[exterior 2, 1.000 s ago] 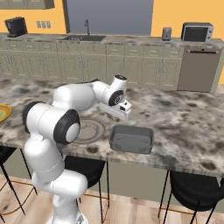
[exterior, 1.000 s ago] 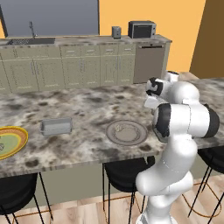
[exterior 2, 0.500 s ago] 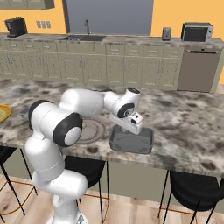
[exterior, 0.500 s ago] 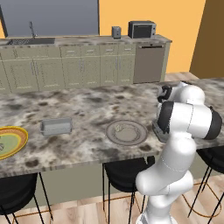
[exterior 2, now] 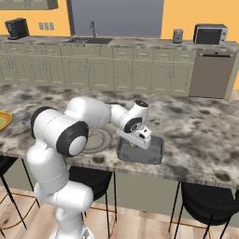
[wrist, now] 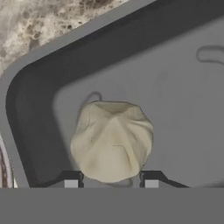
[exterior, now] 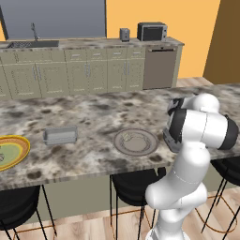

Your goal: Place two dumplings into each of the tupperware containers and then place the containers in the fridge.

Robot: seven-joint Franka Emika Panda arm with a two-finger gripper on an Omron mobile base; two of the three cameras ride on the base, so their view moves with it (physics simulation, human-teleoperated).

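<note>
Your robot's arm (exterior 2: 84,116) is built of glossy white rounded segments, with dark grey-black bands and round caps at its joints. A bulbous white column rises from the base (exterior: 176,206). The white hand ends in two small dark finger tips (wrist: 72,179) with pale square pads.

Premises: a rendered domestic kitchen. Evidence: a long speckled grey-and-brown stone counter (exterior: 93,117) serving as an island, with black round bar stools (exterior 2: 205,203) tucked under its near edge below the hand. Well beyond the hand, along the orange back wall, runs a row of beige panelled base cabinets (exterior 2: 93,70) with a sink and tall tap (exterior 2: 92,30), a grey built-in dishwasher (exterior 2: 208,74), a dark microwave (exterior 2: 210,34) and a black coffee machine (exterior 2: 16,28). Floor is pale wood planks (exterior 2: 140,219).
</note>
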